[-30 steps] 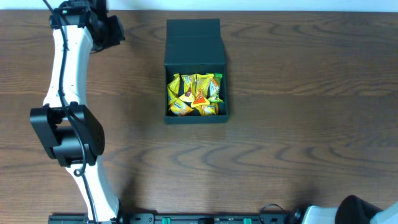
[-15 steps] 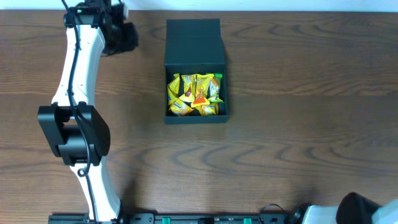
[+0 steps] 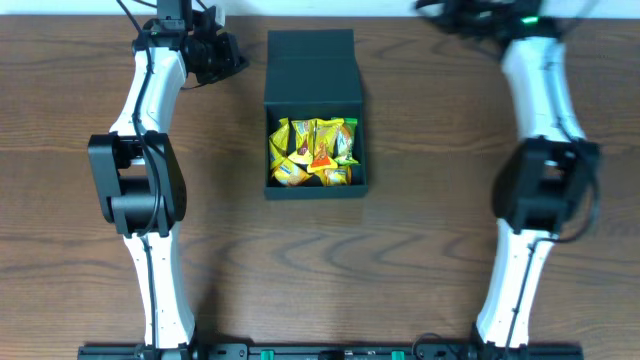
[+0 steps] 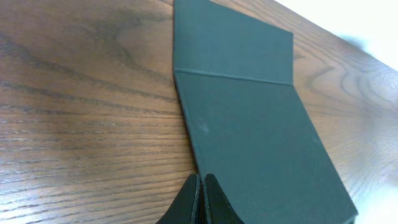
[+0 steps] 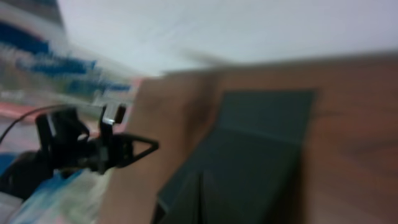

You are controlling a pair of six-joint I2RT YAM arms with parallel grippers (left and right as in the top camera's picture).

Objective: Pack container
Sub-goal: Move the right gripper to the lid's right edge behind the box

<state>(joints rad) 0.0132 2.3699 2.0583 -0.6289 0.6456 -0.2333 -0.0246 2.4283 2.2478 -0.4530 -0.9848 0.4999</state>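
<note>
left claw [image 4: 202, 185] shifted right toward the container [image 3: 312, 80], right arm [image 3: 545, 95] swung into view

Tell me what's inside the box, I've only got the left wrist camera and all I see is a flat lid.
Observer: The container sits open, and yellow candy packets fill its compartment.
Operator: Where's the other arm?
Observer: The right gripper is shut with nothing in it. It is at the far edge of the table, to the right of the lid and apart from it.
</note>
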